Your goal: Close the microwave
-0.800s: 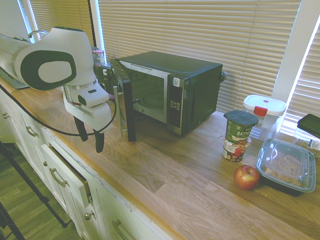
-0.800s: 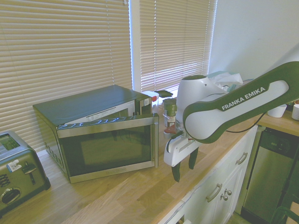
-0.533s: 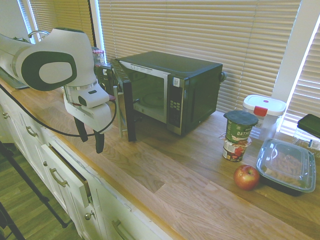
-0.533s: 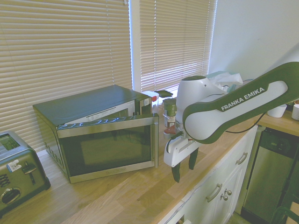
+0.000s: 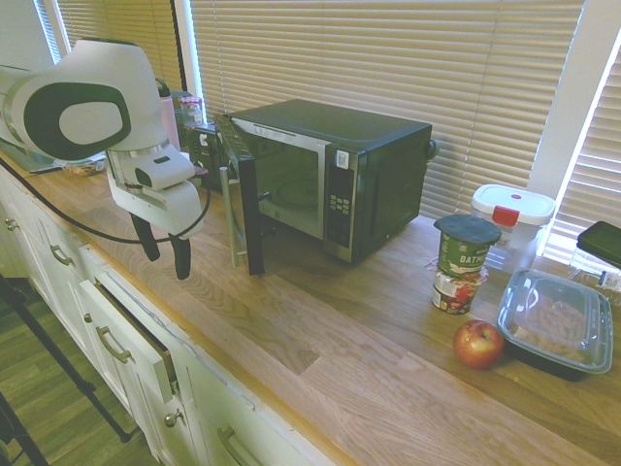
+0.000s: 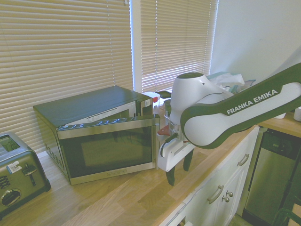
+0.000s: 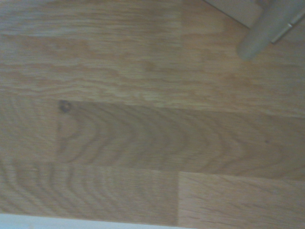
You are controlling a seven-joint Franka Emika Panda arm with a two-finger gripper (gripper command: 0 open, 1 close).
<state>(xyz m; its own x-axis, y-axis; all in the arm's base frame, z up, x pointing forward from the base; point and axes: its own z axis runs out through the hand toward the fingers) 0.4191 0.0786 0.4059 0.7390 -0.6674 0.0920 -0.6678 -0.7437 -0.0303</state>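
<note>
Gripper (image 5: 161, 262) shifted, open, near ajar microwave (image 5: 335, 175); arm (image 6: 244, 110) reads FRANKA EMIKA

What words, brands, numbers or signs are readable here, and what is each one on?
"FRANKA EMIKA": on the white robot arm.
"OATM", the rest cut off by the curve: on the green tub.
Too small or blurred to read: the lettering along the bottom of the microwave door, the button panel, the white sticker above the buttons, and the label on the toaster.

Gripper (image 5: 161, 258) now nearer toaster side in 2nd ext. view, fingers still apart.
</note>
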